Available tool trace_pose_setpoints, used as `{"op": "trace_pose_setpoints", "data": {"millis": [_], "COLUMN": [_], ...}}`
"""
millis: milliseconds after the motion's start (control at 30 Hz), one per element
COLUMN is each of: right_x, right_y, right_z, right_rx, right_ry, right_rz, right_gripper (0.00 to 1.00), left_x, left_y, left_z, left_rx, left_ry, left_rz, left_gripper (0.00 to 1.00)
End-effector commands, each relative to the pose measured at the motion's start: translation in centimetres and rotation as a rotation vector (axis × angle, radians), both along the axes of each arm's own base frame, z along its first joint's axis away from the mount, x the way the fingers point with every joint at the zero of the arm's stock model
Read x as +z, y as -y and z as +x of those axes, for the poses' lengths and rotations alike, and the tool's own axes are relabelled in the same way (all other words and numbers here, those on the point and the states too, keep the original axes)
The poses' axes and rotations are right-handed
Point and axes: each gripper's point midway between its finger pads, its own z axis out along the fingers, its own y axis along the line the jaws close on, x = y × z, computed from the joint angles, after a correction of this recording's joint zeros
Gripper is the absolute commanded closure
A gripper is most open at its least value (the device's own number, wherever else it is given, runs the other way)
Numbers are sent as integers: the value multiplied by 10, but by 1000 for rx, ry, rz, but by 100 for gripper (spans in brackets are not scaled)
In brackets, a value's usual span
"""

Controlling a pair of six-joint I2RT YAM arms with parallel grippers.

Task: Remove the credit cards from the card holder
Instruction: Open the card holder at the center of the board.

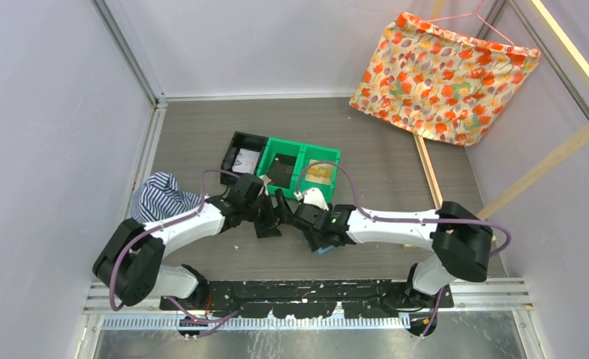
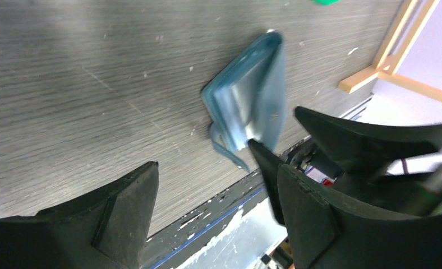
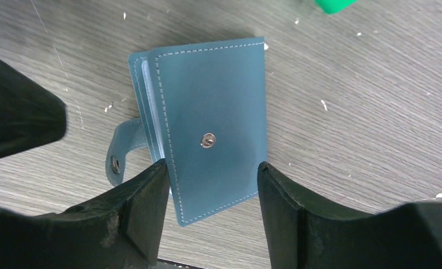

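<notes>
Teal card holder (image 3: 213,129) sits between the right fingers (image 3: 143,216).

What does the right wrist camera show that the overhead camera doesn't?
Only the right wrist view shows details of the card holder: stitched teal cover, metal snap stud, undone closing tab. Only the overhead view shows the black tray, striped cloth and flowered cloth. Both show the right gripper straddling the card holder, the table and the green bins. Overhead, the holder is just a blue sliver.
</notes>
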Motion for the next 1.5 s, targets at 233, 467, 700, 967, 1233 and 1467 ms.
{"op": "trace_pose_setpoints", "data": {"millis": [233,467,700,967,1233,1467], "right_x": [40,31,15,-6,-15,-16], "right_y": [21,37,67,111,133,134], "right_z": [19,22,18,10,16,17], "right_rx": [-169,-247,-452,-585,-699,-714], "right_ry": [162,113,3,-24,-12,-8], "right_rz": [129,164,334,258,121,126], "right_gripper": [73,99,99,85,67,62], "left_x": [-5,3,10,13,20,18], "left_y": [8,8,5,12,31,47], "left_z": [-12,-12,-9,-6,-6,2], "left_rx": [-48,-68,-88,-111,-182,-225], "left_ry": [-14,6,41,45,79,148], "left_rz": [-53,-53,-17,-22,1,112], "left_gripper": [23,24,23,23,19,19]}}
